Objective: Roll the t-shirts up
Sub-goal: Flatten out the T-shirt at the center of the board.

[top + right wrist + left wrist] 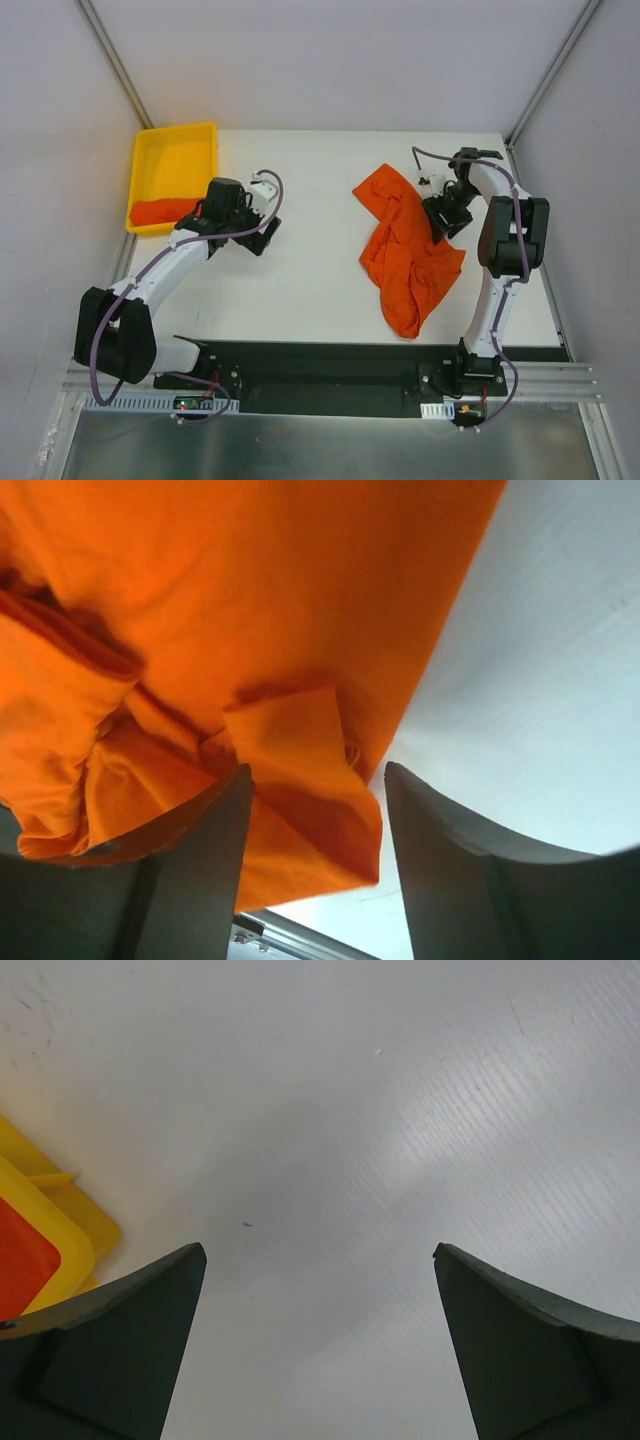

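Note:
A crumpled orange t-shirt (405,250) lies on the white table, right of centre. My right gripper (440,222) hovers at its right edge, jaws open; in the right wrist view a folded corner of the shirt (300,780) lies between the fingers, not clamped. A second orange t-shirt (165,211) lies bunched in the yellow tray (175,150) at the far left; its edge shows in the left wrist view (20,1260). My left gripper (255,235) is open and empty over bare table just right of the tray, with only table between its tips (320,1260).
The yellow tray corner (70,1220) lies close to my left finger. White walls enclose the table at the back and sides. A black strip (330,360) runs along the near edge by the arm bases.

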`<state>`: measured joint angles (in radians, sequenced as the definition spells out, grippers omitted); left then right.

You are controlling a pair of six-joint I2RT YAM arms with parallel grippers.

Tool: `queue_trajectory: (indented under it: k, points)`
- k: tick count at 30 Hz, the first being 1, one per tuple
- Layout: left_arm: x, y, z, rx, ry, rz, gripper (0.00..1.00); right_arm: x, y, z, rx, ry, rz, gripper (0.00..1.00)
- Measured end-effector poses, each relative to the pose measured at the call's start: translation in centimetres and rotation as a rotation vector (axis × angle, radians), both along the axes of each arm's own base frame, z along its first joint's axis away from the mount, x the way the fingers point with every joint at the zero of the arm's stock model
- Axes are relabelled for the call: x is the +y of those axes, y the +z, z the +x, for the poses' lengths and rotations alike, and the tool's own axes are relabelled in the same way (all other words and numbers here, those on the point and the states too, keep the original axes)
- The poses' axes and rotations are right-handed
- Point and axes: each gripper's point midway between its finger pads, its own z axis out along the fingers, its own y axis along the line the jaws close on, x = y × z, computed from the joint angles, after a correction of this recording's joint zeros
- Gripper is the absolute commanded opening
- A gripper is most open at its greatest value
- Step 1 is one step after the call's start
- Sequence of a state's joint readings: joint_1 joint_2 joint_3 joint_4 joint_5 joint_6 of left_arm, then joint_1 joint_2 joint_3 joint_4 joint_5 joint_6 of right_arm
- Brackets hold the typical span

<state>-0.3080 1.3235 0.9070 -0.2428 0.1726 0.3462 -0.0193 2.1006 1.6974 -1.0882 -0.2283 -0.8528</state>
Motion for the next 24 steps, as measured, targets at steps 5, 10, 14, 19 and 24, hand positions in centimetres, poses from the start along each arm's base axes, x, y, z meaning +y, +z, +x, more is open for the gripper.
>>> queue_trajectory:
  k: [5,10,14,19,24]
  points:
    - [0.4,-0.1,-0.4,0.008,-0.002,0.017,0.99,0.0,-2.0,-0.1,0.056,0.013,0.002,0.32]
    - [0.4,-0.2,-0.6,0.014,-0.006,0.022,0.99,-0.1,-1.9,-0.1,0.060,0.015,0.001,0.22]
    - [-0.3,-0.1,-0.1,0.034,-0.028,0.006,0.99,-0.2,-1.0,0.0,0.035,0.014,-0.008,0.01]
    - [-3.1,-0.1,2.8,0.096,-0.058,-0.084,0.98,-0.7,1.8,-0.9,-0.022,0.012,-0.040,0.01]
    - [-7.7,-0.4,5.6,0.213,-0.083,-0.253,0.99,-1.5,5.5,-1.5,-0.121,-0.007,-0.096,0.01]
